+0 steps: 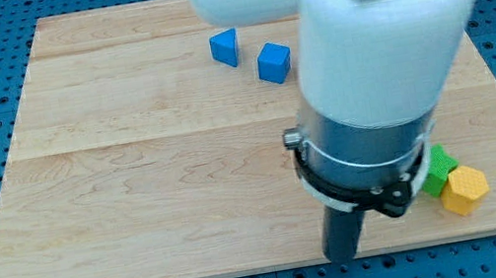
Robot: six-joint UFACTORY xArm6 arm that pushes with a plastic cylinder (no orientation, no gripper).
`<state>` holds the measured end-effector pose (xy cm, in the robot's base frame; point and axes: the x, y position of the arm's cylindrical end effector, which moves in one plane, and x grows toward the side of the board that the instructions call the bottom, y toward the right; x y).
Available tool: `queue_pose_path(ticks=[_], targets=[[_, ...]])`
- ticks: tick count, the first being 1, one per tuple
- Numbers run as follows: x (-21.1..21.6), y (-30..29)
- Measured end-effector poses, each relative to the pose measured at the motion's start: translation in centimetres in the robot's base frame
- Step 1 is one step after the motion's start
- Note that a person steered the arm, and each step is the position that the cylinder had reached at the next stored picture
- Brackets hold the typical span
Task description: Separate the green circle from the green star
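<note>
My arm's white body (pixel 380 28) hid much of the board's three-o'clock side, so only a scrap of one green block (pixel 438 169) showed, shape unclear, touching a yellow block (pixel 465 189) near the board's (pixel 134 177) five-o'clock corner. My tip (pixel 344 255), a bare rod grasping nothing, sat at the six-o'clock edge. Two blue blocks (pixel 225 48) (pixel 274 62) lay toward twelve; the nine-o'clock half lay open.

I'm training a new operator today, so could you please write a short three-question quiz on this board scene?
1. True or false: a red block lies on the wooden board.
2. How many blue blocks are visible?
3. Which block touches the green block near the view's right: A yellow, B blue, C none?

Key:
1. False.
2. Two: one blue block and another blue block, near the view's top.
3. A, the yellow block. My tip sits to their left, near the bottom edge.
</note>
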<state>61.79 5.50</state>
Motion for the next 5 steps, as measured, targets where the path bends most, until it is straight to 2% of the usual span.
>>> queue_pose_path(ticks=[2, 4, 5], targets=[[-0.4, -7.8], [-0.8, 1.5], [-2.5, 3.1]])
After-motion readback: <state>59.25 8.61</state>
